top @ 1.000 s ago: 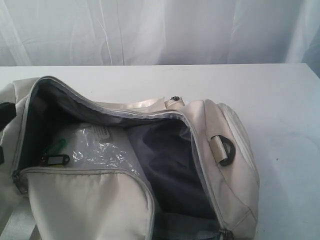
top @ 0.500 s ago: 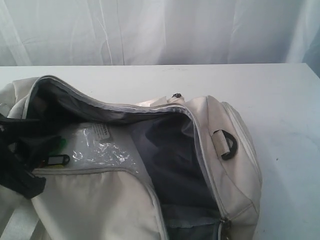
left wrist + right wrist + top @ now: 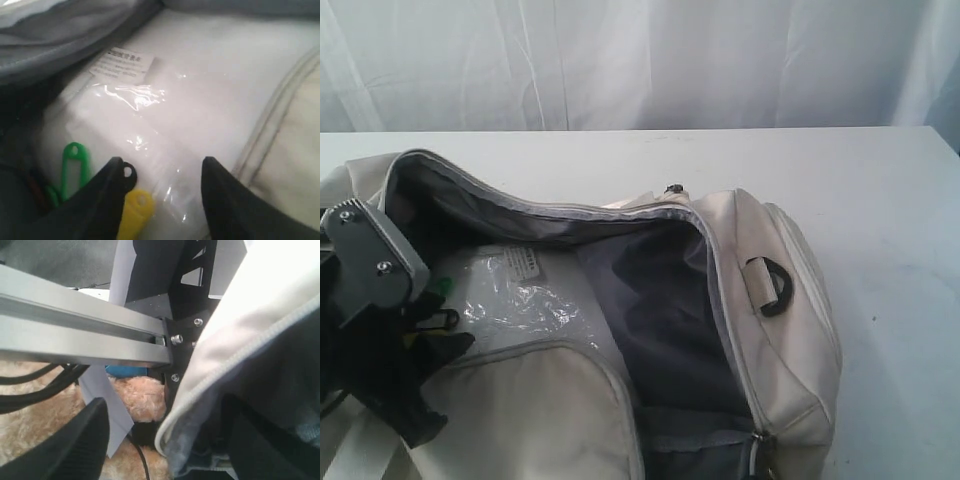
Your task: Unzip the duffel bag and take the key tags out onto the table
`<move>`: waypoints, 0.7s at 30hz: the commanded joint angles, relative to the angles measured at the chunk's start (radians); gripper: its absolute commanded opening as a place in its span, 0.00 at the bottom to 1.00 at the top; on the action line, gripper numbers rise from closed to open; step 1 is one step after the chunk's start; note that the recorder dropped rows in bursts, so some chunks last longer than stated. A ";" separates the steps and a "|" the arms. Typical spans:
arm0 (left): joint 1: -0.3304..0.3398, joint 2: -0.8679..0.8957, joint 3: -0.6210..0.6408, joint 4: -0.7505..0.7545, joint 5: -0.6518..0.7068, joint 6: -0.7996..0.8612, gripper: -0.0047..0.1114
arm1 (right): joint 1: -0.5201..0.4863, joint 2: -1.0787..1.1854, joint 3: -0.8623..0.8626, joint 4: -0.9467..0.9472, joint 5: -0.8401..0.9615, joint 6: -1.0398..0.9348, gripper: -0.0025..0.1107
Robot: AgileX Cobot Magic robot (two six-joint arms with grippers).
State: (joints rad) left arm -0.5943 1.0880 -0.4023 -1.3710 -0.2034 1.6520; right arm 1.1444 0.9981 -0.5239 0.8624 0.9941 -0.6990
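The cream duffel bag [image 3: 782,352] lies unzipped on the white table [image 3: 880,190], its grey lining showing. Inside at its left end the key tags [image 3: 442,302] rest on a clear-wrapped white packet [image 3: 525,298]. In the left wrist view I see a green tag [image 3: 75,167], a black tag [image 3: 128,172] and a yellow tag [image 3: 135,212]. My left gripper [image 3: 161,161] hangs open just over them, one finger [image 3: 97,200] covering part of the bunch. My right gripper [image 3: 165,407] is open at the bag's near end, with the bag's zip rim [image 3: 235,360] between its fingers.
The left arm's grey wrist block [image 3: 372,255] stands over the bag's left opening. A black D-ring [image 3: 775,290] sits on the bag's right end. Off the table, the right wrist view shows a metal rail [image 3: 75,335], cables and tan fluffy material [image 3: 137,397].
The left arm has come down into the exterior view and reached into the bag's left end over the key tags. The bag's opening shifted slightly.
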 commanded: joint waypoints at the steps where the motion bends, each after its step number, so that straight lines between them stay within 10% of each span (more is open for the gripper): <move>1: 0.003 0.040 -0.005 0.108 0.097 -0.008 0.49 | 0.003 -0.008 -0.003 0.030 -0.001 0.004 0.56; 21: 0.003 -0.063 -0.093 0.095 0.297 -0.087 0.49 | 0.003 -0.008 -0.020 0.038 0.050 0.011 0.56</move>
State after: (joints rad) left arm -0.5943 1.0265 -0.4915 -1.2618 0.0649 1.5784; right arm 1.1444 0.9981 -0.5256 0.8794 1.0023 -0.6990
